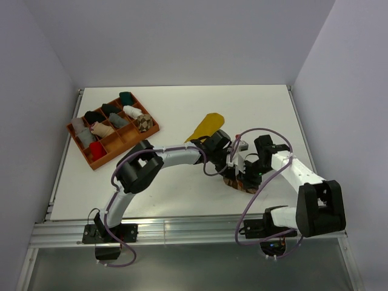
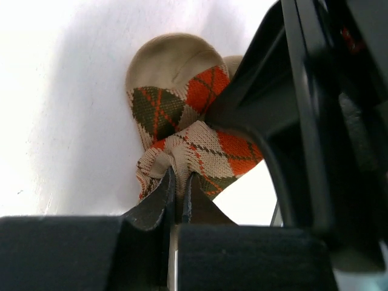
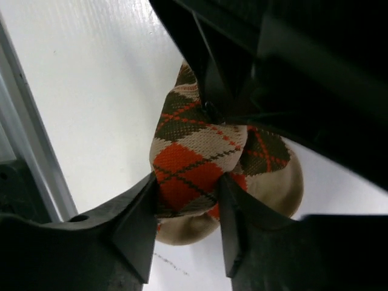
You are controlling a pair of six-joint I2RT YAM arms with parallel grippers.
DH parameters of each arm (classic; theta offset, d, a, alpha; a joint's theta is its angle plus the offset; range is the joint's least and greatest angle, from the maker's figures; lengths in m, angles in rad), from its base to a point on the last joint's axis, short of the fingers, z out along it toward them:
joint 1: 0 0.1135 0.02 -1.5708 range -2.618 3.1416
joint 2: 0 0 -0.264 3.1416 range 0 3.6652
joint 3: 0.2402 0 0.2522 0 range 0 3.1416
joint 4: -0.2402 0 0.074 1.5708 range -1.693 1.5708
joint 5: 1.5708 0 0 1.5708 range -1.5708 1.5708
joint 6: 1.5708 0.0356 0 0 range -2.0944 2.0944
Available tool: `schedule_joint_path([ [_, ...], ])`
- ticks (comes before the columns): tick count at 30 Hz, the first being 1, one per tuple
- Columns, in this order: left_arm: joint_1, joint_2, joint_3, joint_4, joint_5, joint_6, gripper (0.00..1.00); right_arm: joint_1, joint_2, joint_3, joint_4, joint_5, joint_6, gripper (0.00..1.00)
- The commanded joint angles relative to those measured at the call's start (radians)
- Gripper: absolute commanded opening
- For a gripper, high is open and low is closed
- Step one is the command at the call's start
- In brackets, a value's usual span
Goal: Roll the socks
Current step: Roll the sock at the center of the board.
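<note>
Two arms met over one sock near the right front of the desk [image 1: 182, 103]: the orange-brown-cream argyle sock [image 2: 200, 151], bunched into a loose roll on the white surface. The left fingers [image 2: 165, 200] were shut tight on a thin fold of its knit, with almost no gap between them. The right fingers [image 3: 140, 218] stood about half wide, one on each side of the roll, with the fabric pressed between them. The mustard yellow sock [image 1: 208, 126] lay flat just beyond the arms, untouched. A brown-and-cream argyle bundle [image 1: 144, 122] sat in the tray [image 1: 90, 162] at the far left among small plain bundles.

Several things looked likely to go wrong. The left pinch caught only an edge, so a pull could slip off it, or drag one layer out and unwind the roll. The right hold sat on the soft bulge rather than a firm core, so a harder squeeze could flatten it or pop it out sideways. Both wrists were crowded close, so either turning could knock the other. If one hold let go too early, the loose end would probably spring open
</note>
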State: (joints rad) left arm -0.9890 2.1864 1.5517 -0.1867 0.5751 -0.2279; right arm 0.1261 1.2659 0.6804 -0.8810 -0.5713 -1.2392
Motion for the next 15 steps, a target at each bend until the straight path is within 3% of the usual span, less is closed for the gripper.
schedule_joint_path([
  [1,-0.016,0.041,0.007,-0.066,-0.034,0.025,0.00,0.050,0.055,-0.031,0.063,0.089,0.069,0.46],
  [8,-0.007,0.039,0.015,-0.079,-0.037,0.025,0.00,0.090,0.131,-0.030,0.146,0.162,0.113,0.35],
  [15,0.035,0.018,-0.002,-0.080,-0.061,0.007,0.00,0.168,0.286,0.093,0.201,0.241,0.224,0.26],
])
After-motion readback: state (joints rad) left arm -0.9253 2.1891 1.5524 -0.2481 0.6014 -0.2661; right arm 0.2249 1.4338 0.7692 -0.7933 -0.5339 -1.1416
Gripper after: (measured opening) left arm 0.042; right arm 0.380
